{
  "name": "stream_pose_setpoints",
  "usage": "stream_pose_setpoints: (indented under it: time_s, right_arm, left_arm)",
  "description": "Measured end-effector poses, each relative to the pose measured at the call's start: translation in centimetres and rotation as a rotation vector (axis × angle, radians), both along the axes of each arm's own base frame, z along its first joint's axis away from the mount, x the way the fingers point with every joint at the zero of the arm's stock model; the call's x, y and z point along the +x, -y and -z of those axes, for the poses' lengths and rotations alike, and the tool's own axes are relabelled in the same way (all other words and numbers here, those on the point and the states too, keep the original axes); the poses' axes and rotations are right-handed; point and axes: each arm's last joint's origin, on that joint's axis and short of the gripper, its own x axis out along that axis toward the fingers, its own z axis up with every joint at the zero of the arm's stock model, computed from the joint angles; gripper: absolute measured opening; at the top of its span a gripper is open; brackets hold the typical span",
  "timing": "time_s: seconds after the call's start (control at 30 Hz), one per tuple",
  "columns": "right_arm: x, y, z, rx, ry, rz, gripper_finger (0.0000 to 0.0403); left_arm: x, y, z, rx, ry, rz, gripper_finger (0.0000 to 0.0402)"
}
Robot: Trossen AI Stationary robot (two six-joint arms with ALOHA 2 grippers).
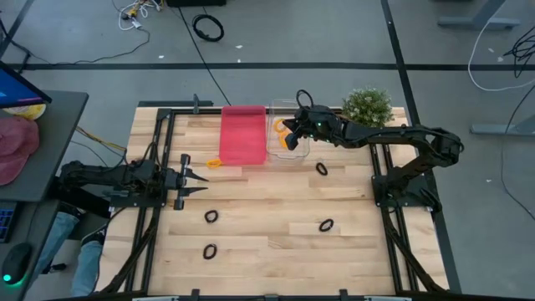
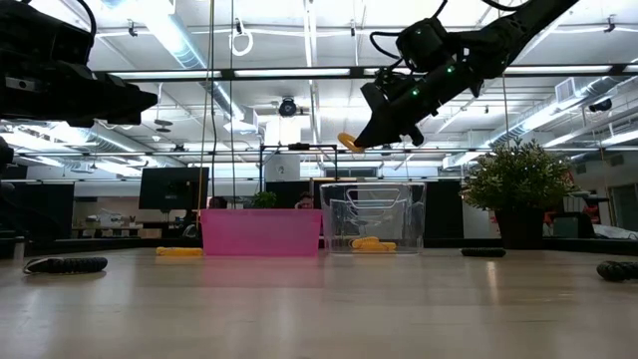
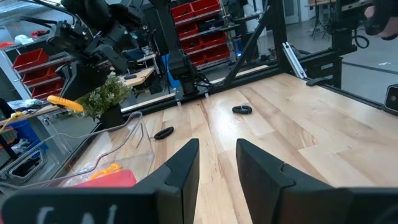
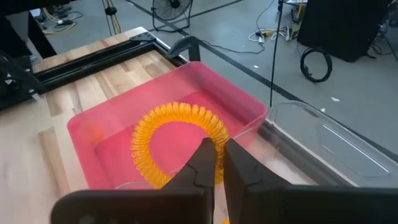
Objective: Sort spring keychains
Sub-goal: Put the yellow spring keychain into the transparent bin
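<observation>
Hanging above the clear bin point(image 1: 294, 151), the right gripper point(image 1: 289, 136) clamps an orange spring keychain point(image 4: 178, 144) (beside the pink bin point(image 1: 242, 134)). Left gripper point(image 1: 197, 178) waits, fingers apart; black keychains point(image 1: 211, 216) dot the table point(image 1: 267, 251).

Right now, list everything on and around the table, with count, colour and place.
Black spring keychains: four, black, loose on the table.
Orange spring keychains: one on the table left of the pink bin, some in the clear bin, one held over the clear bin.
Pink bin: one, back centre.
Clear bin: one, right of the pink bin.
Plant: one, green, back right.
Left gripper: open, waiting at the left edge.
Right gripper: fingers shut on an orange keychain.
</observation>
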Motion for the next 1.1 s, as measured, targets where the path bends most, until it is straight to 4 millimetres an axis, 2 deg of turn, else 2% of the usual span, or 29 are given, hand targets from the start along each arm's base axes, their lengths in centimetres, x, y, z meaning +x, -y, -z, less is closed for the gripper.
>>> stream_pose_setpoints:
  time_s: [0.3, 0.83, 1.1]
  right_arm:
    - [-0.17, 0.53, -0.12, -0.02, 0.004, 0.01, 0.0022]
    - [-0.18, 0.6, -0.18, -0.037, 0.0, 0.003, 0.0188]
    - [0.01, 0.75, -1.0, -0.128, 0.039, -0.02, 0.0223]
  left_arm:
    - [0.0, 0.0, 0.0, 0.0, 0.0, 0.0, 0.0112]
    - [0.0, 0.0, 0.0, 0.0, 0.0, 0.0, 0.0112]
    - [0.0, 0.0, 0.0, 0.0, 0.0, 0.0, 0.0112]
